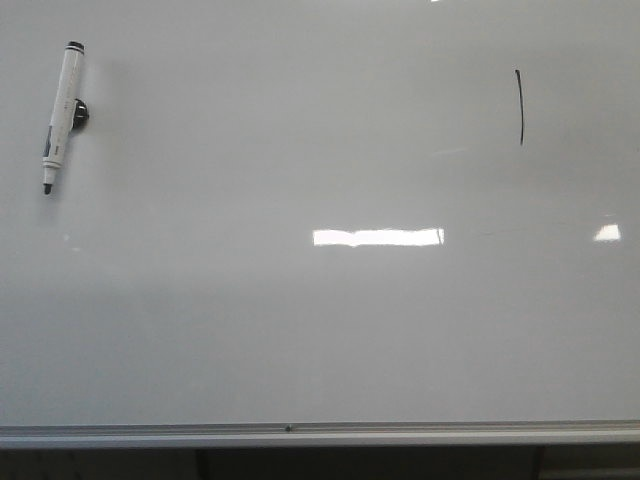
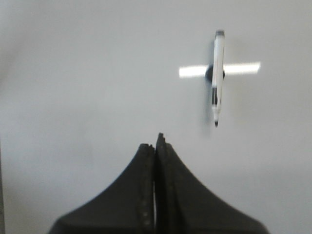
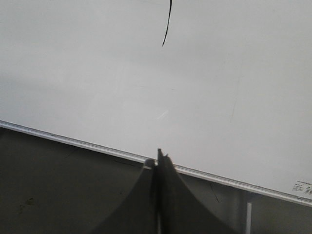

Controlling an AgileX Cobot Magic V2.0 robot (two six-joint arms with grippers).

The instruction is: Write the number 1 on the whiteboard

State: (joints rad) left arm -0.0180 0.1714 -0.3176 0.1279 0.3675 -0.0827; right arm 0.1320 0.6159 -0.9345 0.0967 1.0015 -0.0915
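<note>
Ahead of both grippers stretches the whiteboard (image 1: 320,330), glossy and white, with its grey rail (image 1: 320,434) along the near edge. Beyond the left gripper (image 2: 157,141), whose fingers are pressed together on nothing, a white marker (image 2: 218,78) with a black tip lies on the board, well apart from the fingertips. Beyond the right gripper (image 3: 159,156), likewise closed and empty at the rail, sits the number 1 (image 3: 167,24), a thin black stroke.
</note>
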